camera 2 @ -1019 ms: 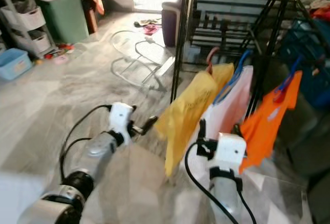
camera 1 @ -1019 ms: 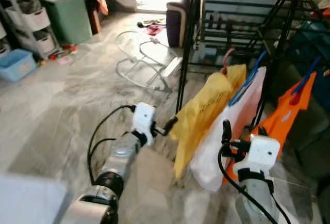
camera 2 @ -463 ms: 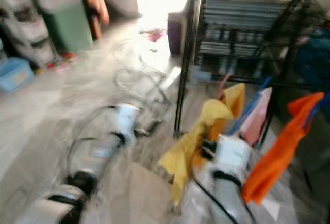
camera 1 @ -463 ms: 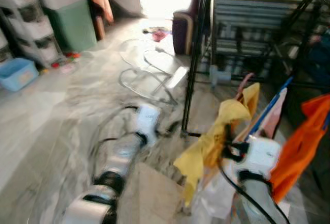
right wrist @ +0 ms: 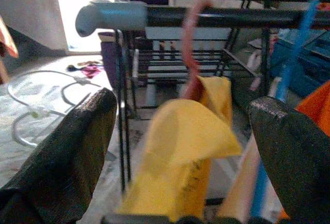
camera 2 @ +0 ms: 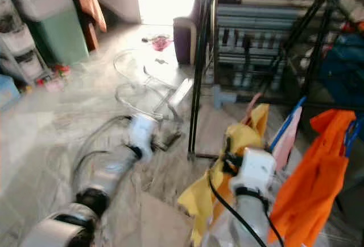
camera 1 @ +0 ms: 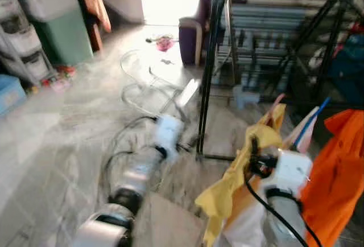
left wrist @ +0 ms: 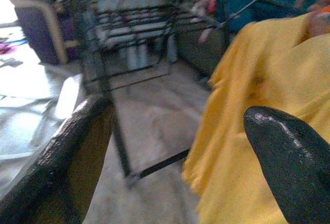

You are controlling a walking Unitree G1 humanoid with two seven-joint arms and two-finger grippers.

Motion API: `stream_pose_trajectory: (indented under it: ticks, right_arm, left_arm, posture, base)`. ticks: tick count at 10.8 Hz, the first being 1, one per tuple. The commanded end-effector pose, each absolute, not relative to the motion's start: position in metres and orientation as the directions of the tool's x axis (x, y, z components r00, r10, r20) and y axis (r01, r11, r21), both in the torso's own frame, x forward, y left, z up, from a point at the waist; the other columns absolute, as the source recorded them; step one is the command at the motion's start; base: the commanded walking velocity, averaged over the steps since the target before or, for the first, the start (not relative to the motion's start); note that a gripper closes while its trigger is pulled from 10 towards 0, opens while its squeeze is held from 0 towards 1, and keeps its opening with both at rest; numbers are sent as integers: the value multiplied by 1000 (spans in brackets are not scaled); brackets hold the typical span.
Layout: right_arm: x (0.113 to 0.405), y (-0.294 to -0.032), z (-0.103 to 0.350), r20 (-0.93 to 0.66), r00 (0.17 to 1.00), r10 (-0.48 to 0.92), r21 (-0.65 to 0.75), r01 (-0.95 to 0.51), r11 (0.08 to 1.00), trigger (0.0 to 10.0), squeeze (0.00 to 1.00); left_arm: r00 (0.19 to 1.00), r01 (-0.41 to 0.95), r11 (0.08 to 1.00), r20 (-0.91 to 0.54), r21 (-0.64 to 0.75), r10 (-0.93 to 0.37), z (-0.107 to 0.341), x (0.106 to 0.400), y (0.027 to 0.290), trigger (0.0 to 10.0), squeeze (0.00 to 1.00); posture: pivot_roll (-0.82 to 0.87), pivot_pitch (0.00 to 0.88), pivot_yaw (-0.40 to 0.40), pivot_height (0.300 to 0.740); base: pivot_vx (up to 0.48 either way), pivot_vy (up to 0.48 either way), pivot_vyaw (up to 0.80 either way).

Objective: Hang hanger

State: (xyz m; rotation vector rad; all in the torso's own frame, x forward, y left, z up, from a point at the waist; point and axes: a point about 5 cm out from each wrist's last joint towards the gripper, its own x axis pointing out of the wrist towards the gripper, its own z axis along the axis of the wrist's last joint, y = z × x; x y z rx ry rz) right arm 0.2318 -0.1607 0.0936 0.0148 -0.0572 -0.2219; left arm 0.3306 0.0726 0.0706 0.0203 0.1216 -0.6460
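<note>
A yellow garment [right wrist: 180,141] hangs on a pink hanger [right wrist: 190,48] whose hook curves over the black rail [right wrist: 221,15] of the drying rack [camera 1: 206,76]. My right gripper [camera 1: 254,146] is open right in front of the garment, its fingers [right wrist: 67,157] spread wide to either side with nothing gripped. The yellow cloth [camera 1: 236,181] hangs in front of that gripper. My left gripper [camera 1: 190,143] reaches low toward the rack's foot, open and empty, with the yellow garment [left wrist: 247,110] beside it.
A blue hanger with a pale garment [camera 1: 304,133] and an orange garment [camera 1: 335,184] hang to the right on the same rail. A white wire frame [camera 1: 145,82], a purple chair [camera 1: 190,33], a green bin [camera 1: 62,36] and drawers [camera 1: 23,48] stand on the marble floor.
The camera has swung and the view is blurred. My right gripper has come up closer to the yellow garment, which hangs in front of it. The left arm stays stretched low.
</note>
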Motion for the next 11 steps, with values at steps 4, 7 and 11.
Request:
stream_pose_trajectory:
  ticks: [4,7,11]
  right_arm:
    - [255,-163,70,-150,973,-178,29,184,983,10000,0]
    - [272,-142,62,-229,970,-87,129,119,984,10000,0]
    - [286,-148,49,-369,920,-136,112,189,975,10000,0]
  left_arm:
    - [764,634,773,-143,-19,-629,67,326,64,10000,0]
    - [760,637,770,-149,-18,-632,65,324,62,10000,0]
    - [759,637,770,-158,-16,-631,63,323,63,10000,0]
  posture:
    - [-86,0,10,740]
    - [-75,0,3,740]
    - [-63,0,-3,740]
  base:
    - [0,0,0]
    - [0,0,0]
    - [0,0,0]
